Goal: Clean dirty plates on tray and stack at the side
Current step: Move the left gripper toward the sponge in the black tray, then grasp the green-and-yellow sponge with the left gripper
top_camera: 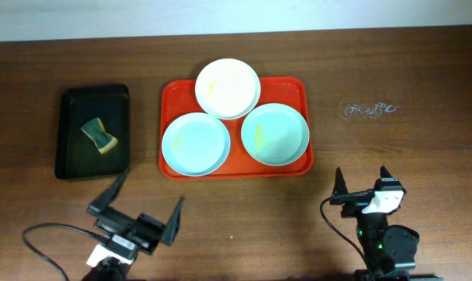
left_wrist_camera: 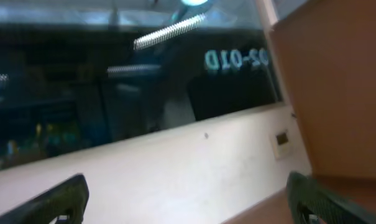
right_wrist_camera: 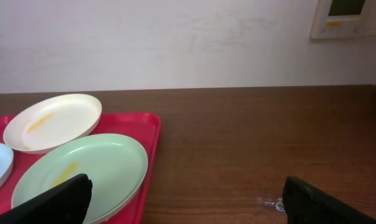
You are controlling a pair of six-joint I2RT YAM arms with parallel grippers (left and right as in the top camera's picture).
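The red-orange tray lies mid-table and holds three plates. A cream-white plate with a yellow smear rests at the back, overlapping two pale mint-blue plates: the left one and the right one, which has a yellow smear. My left gripper is open and empty near the front edge, left of the tray; its wrist view shows only a wall and window. My right gripper is open and empty in front of the tray's right corner. The right wrist view shows the tray, cream plate and mint plate.
A smaller black tray at the left holds a yellow-green sponge. A whitish smudge marks the wooden table to the right of the red tray.
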